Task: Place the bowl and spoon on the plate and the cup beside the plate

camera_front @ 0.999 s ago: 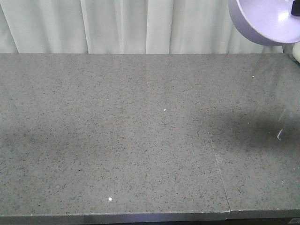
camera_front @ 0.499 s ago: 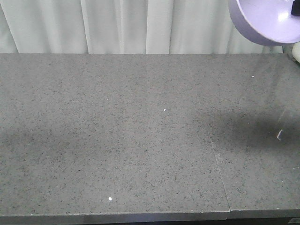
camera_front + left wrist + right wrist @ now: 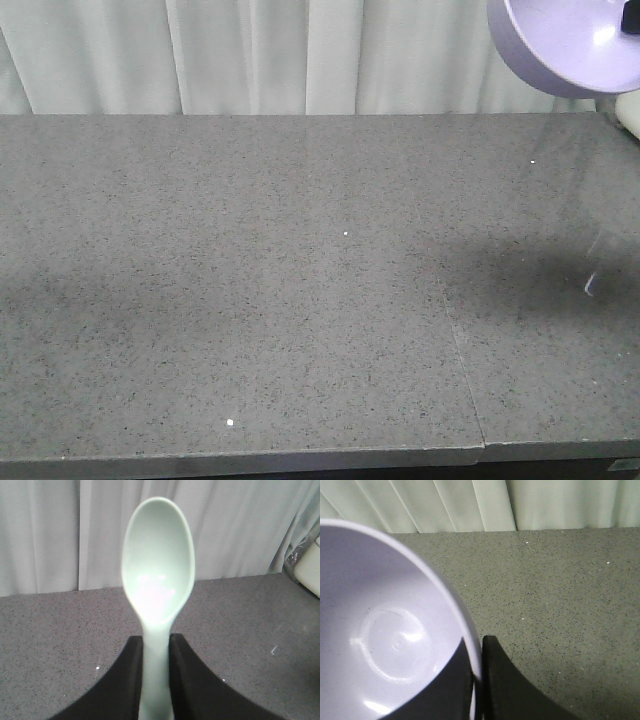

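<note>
Both my jaws hold something: left jaws the spoon (image 3: 158,575) by its handle, right jaws the bowl (image 3: 570,45) wall, high over the far right corner of the worktop (image 3: 250,300). The bowl hardly moved this last second; no plate visible, nothing placed.

A grey speckled stone desk (image 3: 250,300) fills most of the front view, dotted with a few tiny white flecks (image 3: 231,422) and crossed near its right side by a thin seam (image 3: 462,370) running back from the front edge. Behind it a pale pleated curtain (image 3: 250,55) hangs in soft vertical folds across the whole back. The light is even and diffuse, with a dark blurred shadow (image 3: 540,270) on the desk's right side and a fainter patch (image 3: 70,300) at the left.
</note>
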Motion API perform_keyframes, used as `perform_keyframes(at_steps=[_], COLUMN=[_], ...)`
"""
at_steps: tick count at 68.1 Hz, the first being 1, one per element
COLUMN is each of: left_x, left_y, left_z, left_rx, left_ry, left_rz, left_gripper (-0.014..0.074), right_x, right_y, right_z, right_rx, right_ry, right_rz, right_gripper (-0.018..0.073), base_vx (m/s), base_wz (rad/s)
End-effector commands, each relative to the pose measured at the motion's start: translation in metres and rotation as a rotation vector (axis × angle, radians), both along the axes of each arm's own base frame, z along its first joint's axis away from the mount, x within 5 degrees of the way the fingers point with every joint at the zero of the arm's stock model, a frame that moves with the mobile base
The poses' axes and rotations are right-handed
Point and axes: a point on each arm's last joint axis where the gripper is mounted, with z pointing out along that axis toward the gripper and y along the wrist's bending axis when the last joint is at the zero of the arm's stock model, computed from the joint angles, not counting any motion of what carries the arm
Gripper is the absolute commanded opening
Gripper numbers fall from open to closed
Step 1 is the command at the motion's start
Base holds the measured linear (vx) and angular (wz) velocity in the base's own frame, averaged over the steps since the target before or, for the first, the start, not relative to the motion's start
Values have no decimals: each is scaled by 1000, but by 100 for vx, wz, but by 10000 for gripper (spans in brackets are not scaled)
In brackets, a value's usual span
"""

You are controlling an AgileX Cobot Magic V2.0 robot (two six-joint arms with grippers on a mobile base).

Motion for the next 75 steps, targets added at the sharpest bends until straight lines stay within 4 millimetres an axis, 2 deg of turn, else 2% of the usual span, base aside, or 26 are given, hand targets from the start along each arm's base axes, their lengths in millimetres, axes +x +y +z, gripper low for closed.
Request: perform_keyframes(at_steps=[1,31,75], left_x=[-11,-11,-11], left_y=[-2,-2,-2], left_z=[18,18,18], left_rx=[-30,-30,-30], left_ry=[-105,-105,-105], left_rz=[9,9,9], left_gripper=[-7,-7,-7], right_x=[-11,-11,-11], right_y=[3,3,3], right_z=[21,21,21], right_rx=[20,20,20], right_ry=[-110,-110,-110], right_rz=[-6,-6,-6], right_gripper=[-10,-10,-10], base_vx=[-1,-1,-2], base_wz=[-4,-10,-25])
